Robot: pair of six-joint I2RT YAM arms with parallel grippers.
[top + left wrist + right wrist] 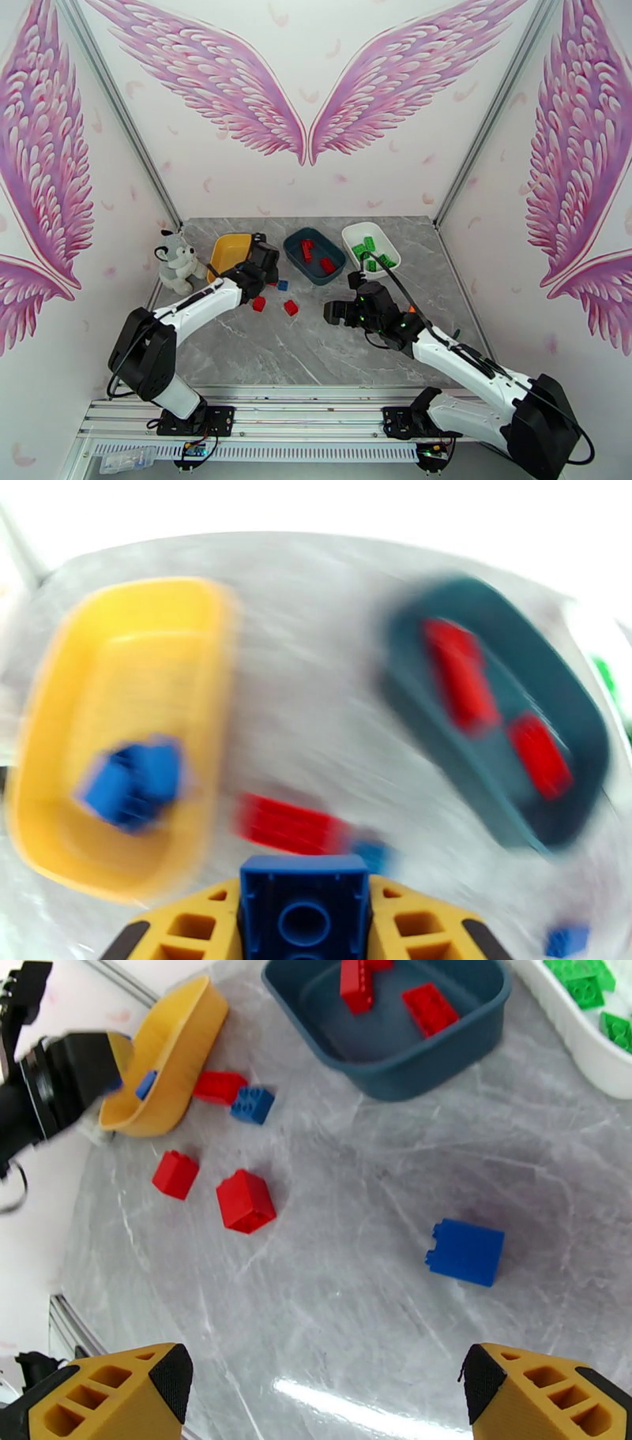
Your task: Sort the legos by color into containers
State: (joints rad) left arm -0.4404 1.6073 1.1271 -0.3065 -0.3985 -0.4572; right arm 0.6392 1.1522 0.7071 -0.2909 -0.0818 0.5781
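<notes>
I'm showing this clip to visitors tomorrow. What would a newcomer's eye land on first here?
Huge pink wings across the walls dominate the top view. At the table's far side stand a yellow tray, a teal tray with red bricks and a white tray with green bricks, a plush husky to their left. The left gripper is shut on a blue brick near the yellow tray.
</notes>
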